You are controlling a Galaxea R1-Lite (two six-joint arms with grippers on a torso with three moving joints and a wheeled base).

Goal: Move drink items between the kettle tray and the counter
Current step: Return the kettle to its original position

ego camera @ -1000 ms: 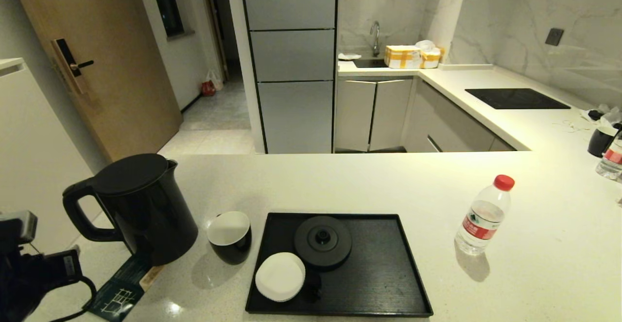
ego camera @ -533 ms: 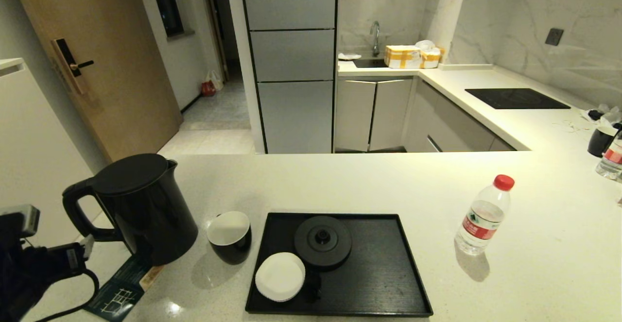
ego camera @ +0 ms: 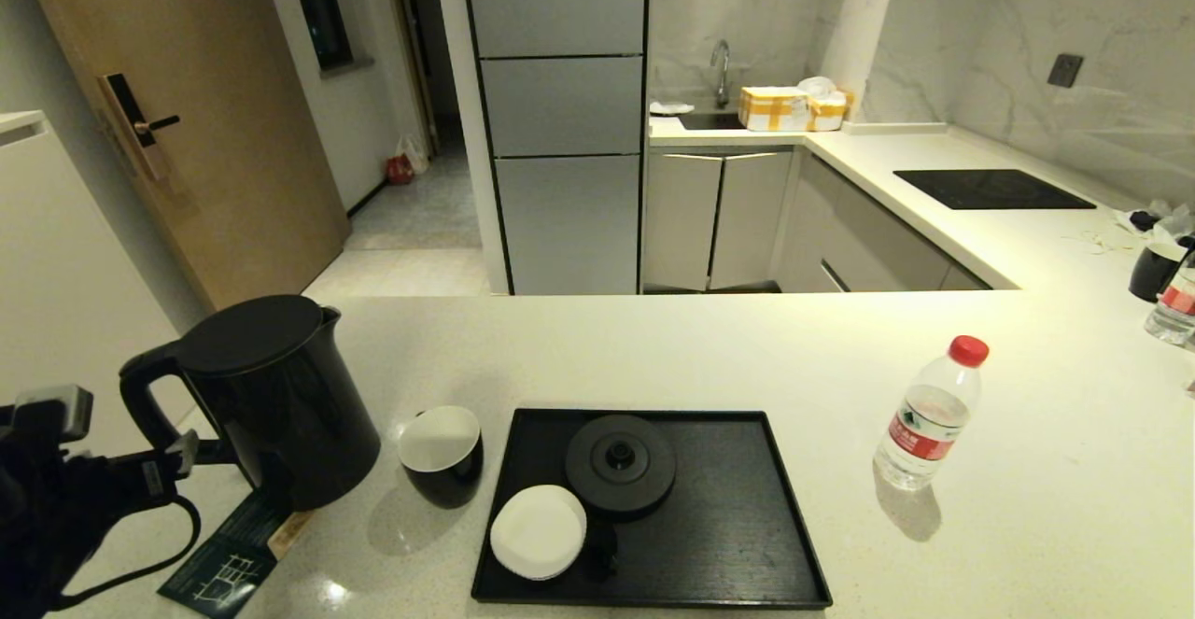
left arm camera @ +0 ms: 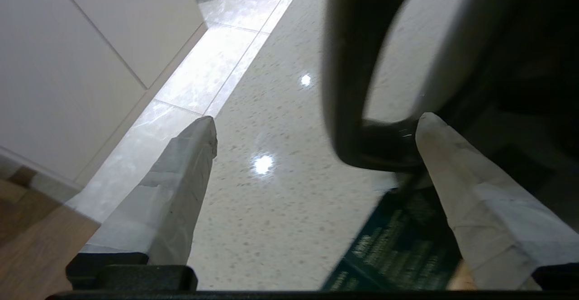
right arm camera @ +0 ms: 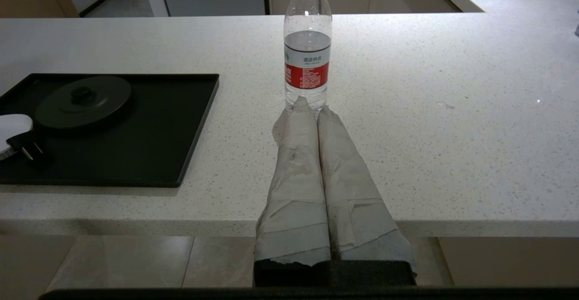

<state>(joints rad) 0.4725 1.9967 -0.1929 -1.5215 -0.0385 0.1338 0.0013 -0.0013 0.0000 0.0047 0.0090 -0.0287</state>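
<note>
Black left claw, 2 grey tape-wrapped tapered fingers, looping cable.

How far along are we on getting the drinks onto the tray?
No drinks are on the tray yet: kettle, cup and bottle all stand on the counter. The open left gripper is at the kettle handle; right gripper shut, parked.

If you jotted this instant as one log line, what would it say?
left pincer: open by kettle handle | right pincer: shut, parked | tray: no drinks | cup, bottle: on counter
</note>
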